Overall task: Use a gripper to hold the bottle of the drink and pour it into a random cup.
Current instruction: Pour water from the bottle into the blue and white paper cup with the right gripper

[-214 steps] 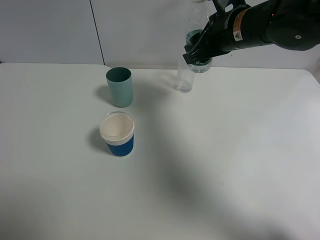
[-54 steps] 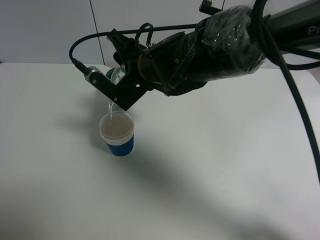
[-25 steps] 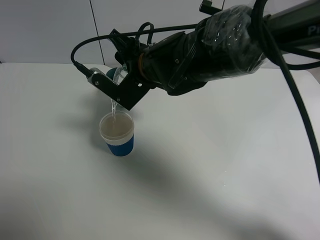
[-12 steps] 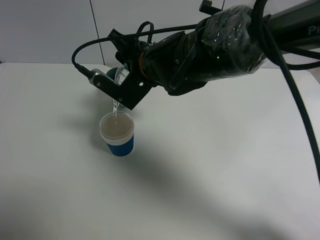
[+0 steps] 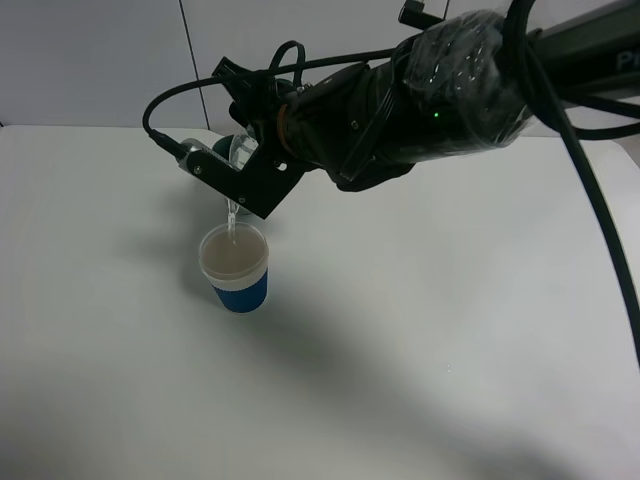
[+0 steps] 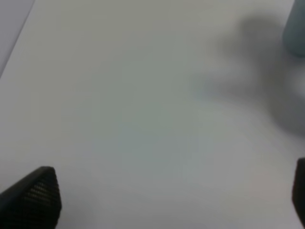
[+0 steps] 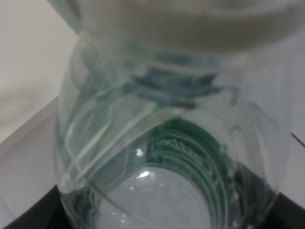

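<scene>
Left wrist view: left gripper (image 6: 167,205) idle, fingers spread with nothing between them, above the matte white table (image 6: 119,119). Exterior high view: cup (image 5: 236,272), blue with a ribbed white rim band, stands directly under the mouth of the bottle of the drink (image 5: 238,150). A thin clear stream (image 5: 231,212) drops into it. The bottle is clear ribbed plastic with a green label. Its long axis tilts mouth-down to the left, base up toward the right gripper (image 5: 242,180), whose fingers pinch it.
</scene>
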Controlling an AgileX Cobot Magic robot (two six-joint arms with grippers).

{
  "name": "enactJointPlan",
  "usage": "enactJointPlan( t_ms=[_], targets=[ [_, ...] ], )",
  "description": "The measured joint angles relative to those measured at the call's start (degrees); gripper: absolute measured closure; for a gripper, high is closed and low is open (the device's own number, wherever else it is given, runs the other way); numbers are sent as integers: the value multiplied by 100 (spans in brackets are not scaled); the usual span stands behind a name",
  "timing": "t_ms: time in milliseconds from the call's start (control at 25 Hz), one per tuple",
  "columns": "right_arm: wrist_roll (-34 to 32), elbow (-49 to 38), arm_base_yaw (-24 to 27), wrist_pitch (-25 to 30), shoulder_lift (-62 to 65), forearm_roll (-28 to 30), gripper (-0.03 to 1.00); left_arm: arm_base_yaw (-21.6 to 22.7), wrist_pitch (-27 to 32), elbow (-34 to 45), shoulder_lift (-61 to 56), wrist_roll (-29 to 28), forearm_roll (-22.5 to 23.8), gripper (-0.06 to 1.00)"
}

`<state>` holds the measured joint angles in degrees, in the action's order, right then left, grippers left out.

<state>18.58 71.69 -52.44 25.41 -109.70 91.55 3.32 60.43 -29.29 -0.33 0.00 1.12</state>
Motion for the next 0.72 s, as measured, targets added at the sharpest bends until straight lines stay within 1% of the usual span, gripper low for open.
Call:
enactJointPlan(
  t_ms=[120,320,720],
  targets=[
    [0,0,0,0,0,22,41,0,0,0,0,0,0,-4],
    [0,0,0,0,0,334,41,0,0,0,0,0,0,-4],
    [0,0,0,0,0,464,41,0,0,0,0,0,0,-4]
  ],
)
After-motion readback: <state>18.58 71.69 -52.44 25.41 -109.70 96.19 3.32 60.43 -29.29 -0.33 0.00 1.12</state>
